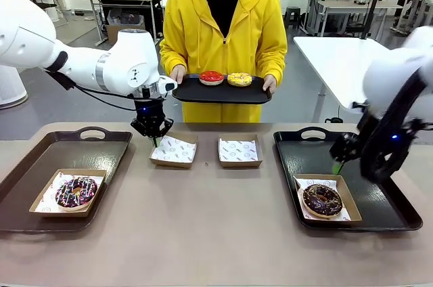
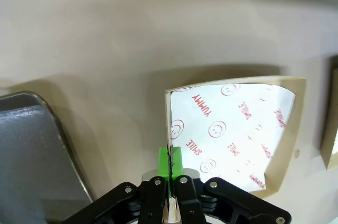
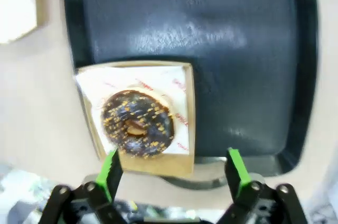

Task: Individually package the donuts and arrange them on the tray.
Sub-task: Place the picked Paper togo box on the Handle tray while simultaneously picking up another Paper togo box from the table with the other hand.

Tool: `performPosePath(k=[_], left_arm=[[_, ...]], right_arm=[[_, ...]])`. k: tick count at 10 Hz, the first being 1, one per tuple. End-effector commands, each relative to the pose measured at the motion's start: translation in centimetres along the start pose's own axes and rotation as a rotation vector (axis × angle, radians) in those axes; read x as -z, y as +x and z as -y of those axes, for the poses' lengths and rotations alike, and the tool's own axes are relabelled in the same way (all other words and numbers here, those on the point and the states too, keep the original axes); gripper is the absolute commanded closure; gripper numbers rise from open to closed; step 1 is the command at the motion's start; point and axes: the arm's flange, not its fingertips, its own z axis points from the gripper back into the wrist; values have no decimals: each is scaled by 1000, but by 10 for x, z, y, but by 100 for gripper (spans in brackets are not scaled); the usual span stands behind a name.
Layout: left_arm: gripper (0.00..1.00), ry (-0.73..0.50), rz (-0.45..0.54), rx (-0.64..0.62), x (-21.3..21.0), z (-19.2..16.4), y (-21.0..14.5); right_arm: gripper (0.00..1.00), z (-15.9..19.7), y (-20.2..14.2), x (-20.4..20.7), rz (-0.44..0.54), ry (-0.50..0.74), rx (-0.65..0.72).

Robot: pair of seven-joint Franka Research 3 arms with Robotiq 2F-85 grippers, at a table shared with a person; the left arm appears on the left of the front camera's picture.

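My left gripper (image 1: 154, 139) (image 2: 170, 167) is shut on the left wall of an empty cardboard box (image 1: 173, 150) (image 2: 232, 134) lined with printed paper. Over the right tray (image 1: 379, 165) (image 3: 211, 34) my right gripper (image 1: 338, 164) (image 3: 174, 168) hangs open, just above a boxed chocolate donut (image 1: 322, 199) (image 3: 137, 123). A purple sprinkled donut (image 1: 76, 192) lies in a box on the left tray (image 1: 40, 148) (image 2: 31, 155). The person holds a black tray (image 1: 223, 94) carrying a red donut (image 1: 211, 78) and a yellow donut (image 1: 239, 79).
A second empty lined box (image 1: 239, 151) (image 2: 330, 129) sits at the middle of the table, right of the gripped one. The person stands at the far edge. The tan tabletop (image 1: 216, 233) between the two trays holds the two empty boxes.
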Motion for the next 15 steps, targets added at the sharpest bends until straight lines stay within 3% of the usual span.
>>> performPosePath(k=[1,4,9,12,15], left_arm=[[99,-22,50,-22,-43,-1,-3],[99,-52,90,-60,-104,-1,6],[99,-29,106,-80,-141,19,23],[99,-27,102,-107,-150,21,35],[99,-15,85,-147,-151,19,45]], right_arm=[[0,51,-20,-38,8,330,-21],[0,122,-31,-65,50,642,14],[0,219,-26,-55,101,898,134],[0,255,-31,-55,143,986,137],[0,255,-28,-48,142,967,62]])
